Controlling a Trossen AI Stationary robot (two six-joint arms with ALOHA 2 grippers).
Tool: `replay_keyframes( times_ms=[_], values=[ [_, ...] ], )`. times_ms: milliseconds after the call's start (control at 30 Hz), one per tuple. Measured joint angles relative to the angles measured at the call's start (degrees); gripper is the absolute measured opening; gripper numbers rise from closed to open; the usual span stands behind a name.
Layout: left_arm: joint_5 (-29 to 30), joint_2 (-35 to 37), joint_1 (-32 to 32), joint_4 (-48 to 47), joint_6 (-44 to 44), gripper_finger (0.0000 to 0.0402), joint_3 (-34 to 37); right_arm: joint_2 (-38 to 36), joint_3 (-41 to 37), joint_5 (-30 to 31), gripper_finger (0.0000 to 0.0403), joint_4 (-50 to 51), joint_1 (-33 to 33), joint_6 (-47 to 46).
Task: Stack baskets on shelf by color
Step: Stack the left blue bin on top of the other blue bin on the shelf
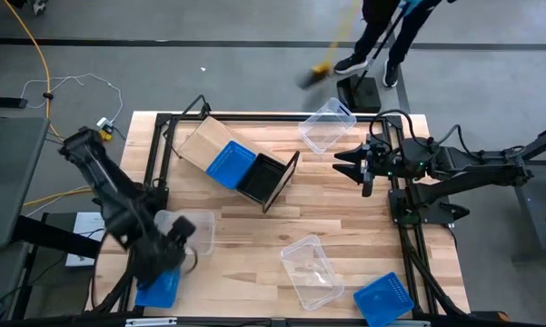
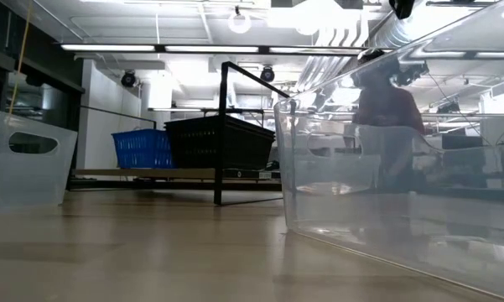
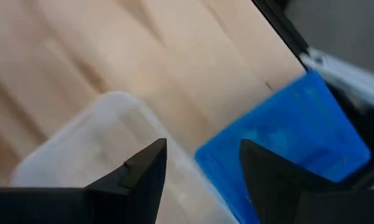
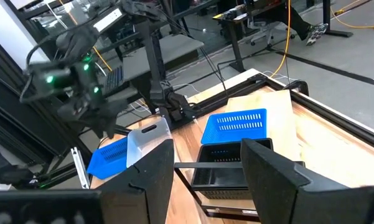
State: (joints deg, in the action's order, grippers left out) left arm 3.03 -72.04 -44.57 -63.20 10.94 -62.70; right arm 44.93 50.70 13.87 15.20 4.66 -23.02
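The shelf lies at the table's far middle with a blue basket and a black basket in it. My left gripper is open over a clear basket at the near left. In the left wrist view its fingers stand on either side of that basket's wall; whether they touch it does not show. A blue basket lies just beside, at the table's near left corner. My right gripper is open and empty at the far right.
A clear basket rests at the far edge. Another clear basket sits at the near middle, close to the low camera. A blue basket lies at the near right corner. A person stands beyond the far edge.
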Motion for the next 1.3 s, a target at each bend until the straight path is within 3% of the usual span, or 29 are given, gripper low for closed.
replay_keyframes(
  times_ms=[133,300,400,533,733,1300],
  values=[
    [0.01,-5.30,-4.79,0.83,0.71,0.0188,0.02,0.00,0.02,-0.02,0.0174,0.29,0.00,0.12],
    [-0.92,-11.37,-6.46,1.27,0.56,0.0188,0.03,0.00,0.02,-0.05,0.0174,1.63,-0.01,0.96],
    [-1.16,-13.49,-6.10,-0.22,6.24,0.0188,0.06,0.02,0.02,-0.07,0.0174,2.14,-0.02,0.99],
    [-1.18,-13.38,-6.02,0.72,13.91,0.0188,0.07,0.02,0.02,-0.09,0.0174,2.52,0.01,0.99],
    [-1.88,-13.19,-6.13,0.87,18.33,0.0188,2.21,0.02,0.02,-0.11,0.0174,2.54,-0.02,1.01],
    [-2.60,-11.29,-2.10,1.39,22.18,0.0188,9.65,0.02,0.02,-0.13,0.0174,2.57,-0.02,0.58]
  ],
)
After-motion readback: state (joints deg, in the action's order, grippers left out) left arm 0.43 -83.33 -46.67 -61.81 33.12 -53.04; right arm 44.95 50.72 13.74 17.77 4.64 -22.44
